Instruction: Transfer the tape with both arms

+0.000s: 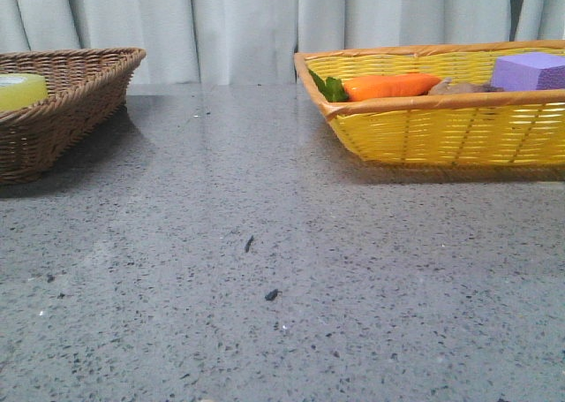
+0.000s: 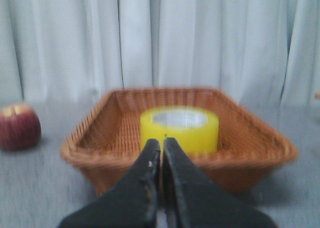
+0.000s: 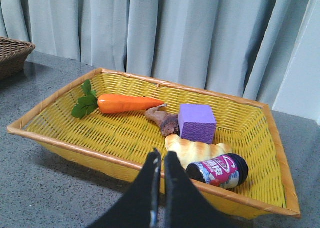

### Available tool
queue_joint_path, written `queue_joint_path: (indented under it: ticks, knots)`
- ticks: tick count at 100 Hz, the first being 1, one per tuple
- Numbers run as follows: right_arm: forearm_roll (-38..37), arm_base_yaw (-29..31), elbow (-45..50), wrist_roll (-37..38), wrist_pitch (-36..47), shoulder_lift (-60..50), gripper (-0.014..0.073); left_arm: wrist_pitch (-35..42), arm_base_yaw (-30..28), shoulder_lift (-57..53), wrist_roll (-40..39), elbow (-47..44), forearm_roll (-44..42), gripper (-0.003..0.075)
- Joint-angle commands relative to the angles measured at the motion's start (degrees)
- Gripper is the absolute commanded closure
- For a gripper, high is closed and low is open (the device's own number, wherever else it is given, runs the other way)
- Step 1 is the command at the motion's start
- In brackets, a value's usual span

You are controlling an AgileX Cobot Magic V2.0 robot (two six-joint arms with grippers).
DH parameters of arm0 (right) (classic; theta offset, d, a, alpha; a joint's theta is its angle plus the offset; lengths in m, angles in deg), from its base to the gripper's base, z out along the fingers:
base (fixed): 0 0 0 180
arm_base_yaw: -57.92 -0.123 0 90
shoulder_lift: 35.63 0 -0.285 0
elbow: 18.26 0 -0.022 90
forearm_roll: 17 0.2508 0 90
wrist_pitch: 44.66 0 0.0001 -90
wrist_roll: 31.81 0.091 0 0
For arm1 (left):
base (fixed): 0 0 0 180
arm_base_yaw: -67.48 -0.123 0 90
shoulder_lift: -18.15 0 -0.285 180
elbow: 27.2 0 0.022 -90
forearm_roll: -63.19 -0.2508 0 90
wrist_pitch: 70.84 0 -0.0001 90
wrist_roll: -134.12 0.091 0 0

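Tape (image 2: 179,129) is shown lying flat in the brown basket (image 2: 90,138), ungrasped, with left pincer (image 2: 161,147) and right pincer (image 3: 161,160) both closed; opening the left is judged next.

Glossy translucent tape (image 2: 179,129), wicker basket (image 2: 250,138)

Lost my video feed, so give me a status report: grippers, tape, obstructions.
Left gripper shut, empty, short of the brown basket. Right gripper shut, empty, at the yellow basket. Tape lying flat in brown basket, untouched. Basket's near rim between left gripper and tape.
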Motion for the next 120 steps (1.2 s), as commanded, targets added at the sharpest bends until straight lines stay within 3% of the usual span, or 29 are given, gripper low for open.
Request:
queue_joint_path:
  ticks: [1, 17, 120]
  knots:
    - [-3.0, 0.2, -1.1, -0.2, 3.0, 0.7, 0.0668, -4.5, -0.2, -1.8, -2.1, -0.6, -1.2, 0.0741]
    - [-3.0, 0.2, -1.1, -0.2, 3.0, 0.7, 0.0668, -16.3, -0.4, -1.8, -2.2, -0.7, -0.9, 0.0741]
    - [-3.0, 0.2, -1.1, -0.2, 3.0, 0.7, 0.0668, -16.3, -0.4, -1.7, -2.2, -0.6, -0.9, 0.0741]
